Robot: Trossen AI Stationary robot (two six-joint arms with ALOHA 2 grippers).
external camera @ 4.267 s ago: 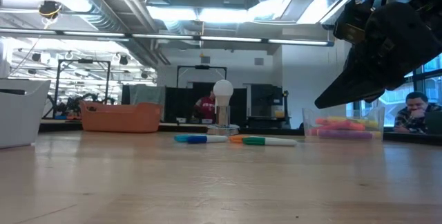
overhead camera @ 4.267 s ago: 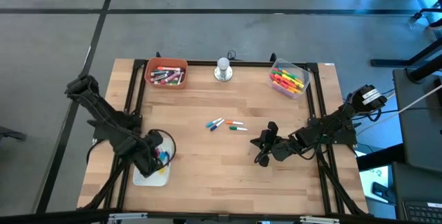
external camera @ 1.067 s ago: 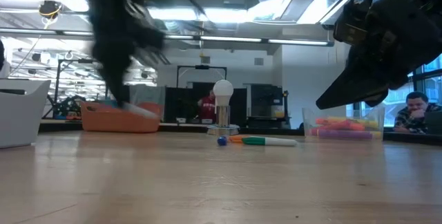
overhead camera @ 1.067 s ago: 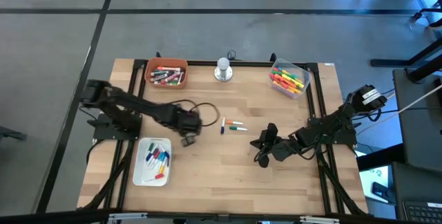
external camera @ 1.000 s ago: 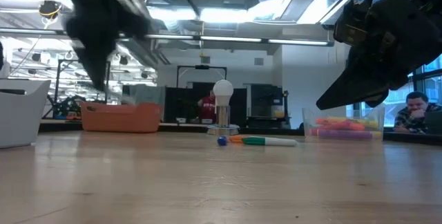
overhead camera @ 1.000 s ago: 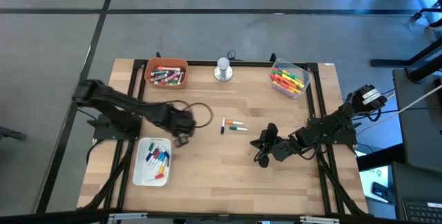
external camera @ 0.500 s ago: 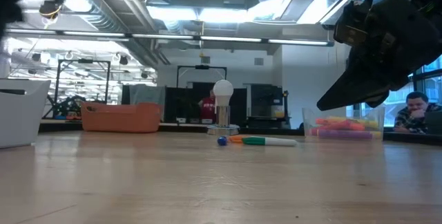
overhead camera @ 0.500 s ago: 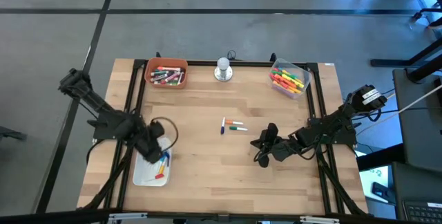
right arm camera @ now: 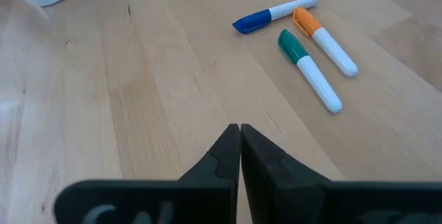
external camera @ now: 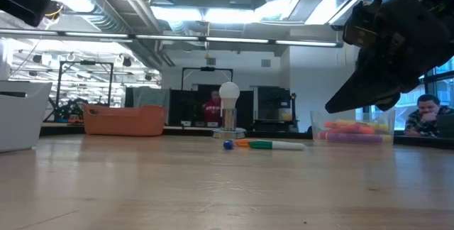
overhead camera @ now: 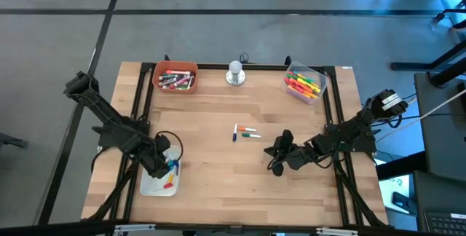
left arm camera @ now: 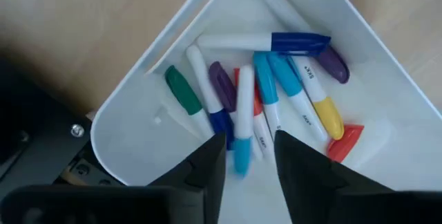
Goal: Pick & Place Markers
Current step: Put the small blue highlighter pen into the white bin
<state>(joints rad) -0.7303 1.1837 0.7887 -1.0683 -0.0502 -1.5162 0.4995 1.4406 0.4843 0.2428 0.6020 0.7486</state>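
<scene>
My left gripper is open and hangs low over the white tray at the table's near left. The tray holds several markers lying loose on its floor. A white marker with a light-blue cap lies between my left fingers, and neither finger touches it. Three more markers lie on the wood at mid-table: blue-capped, orange-capped and green-capped. My right gripper is shut and empty. It waits above the table, to the right of those three.
An orange bin of markers stands at the far left. A clear bin of bright markers stands at the far right. A silver knob-like object stands between them. People sit in the room beyond the table.
My left arm has swung from mid-table, beside the loose markers, toward the table's near left edge. It has then come down over the white tray. The orange-capped and green-capped markers on the wood have stayed put.
</scene>
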